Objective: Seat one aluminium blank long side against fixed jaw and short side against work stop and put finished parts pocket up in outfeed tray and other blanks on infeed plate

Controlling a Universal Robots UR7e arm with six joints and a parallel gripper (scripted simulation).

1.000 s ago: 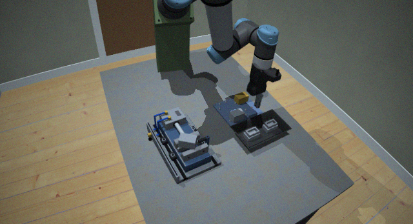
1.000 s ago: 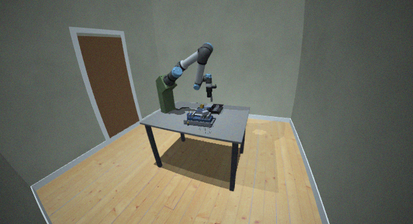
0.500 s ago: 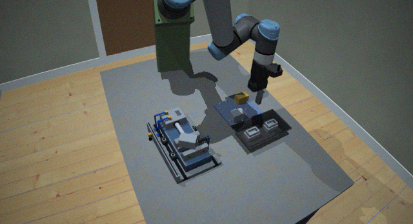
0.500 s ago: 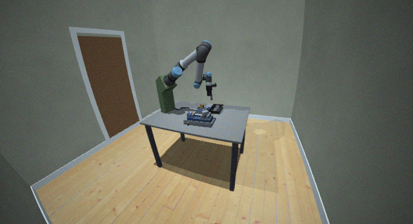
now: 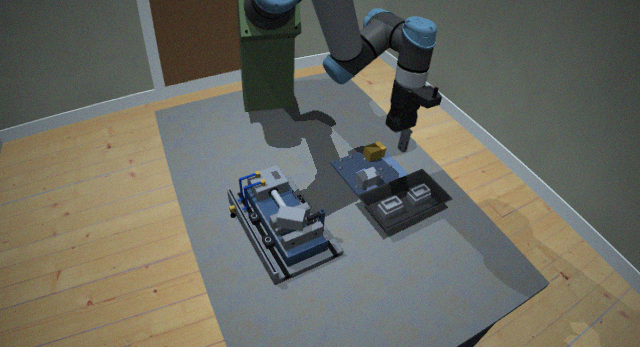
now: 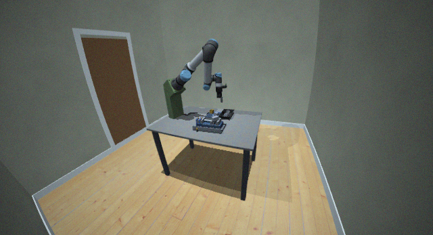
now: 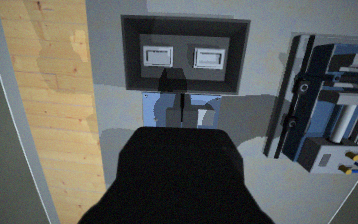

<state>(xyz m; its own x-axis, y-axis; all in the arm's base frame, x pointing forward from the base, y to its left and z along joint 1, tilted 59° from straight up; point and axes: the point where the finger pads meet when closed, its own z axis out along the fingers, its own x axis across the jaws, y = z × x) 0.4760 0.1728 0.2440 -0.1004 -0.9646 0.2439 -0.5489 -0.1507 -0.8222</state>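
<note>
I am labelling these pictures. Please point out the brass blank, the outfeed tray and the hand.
Brass blank [image 5: 374,151], top view, on its upper face.
Outfeed tray [image 5: 442,193], top view, on its right wall.
Hand [image 5: 404,145], top view, between the closed fingertips.

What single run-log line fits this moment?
gripper: shut, empty, airborne | grey aluminium blank: askew in vise | two pocketed finished parts: in black outfeed tray

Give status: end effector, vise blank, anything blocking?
End effector shut, empty, in air. Aluminium blank askew in vise, not seated. Nothing in the way.
</note>
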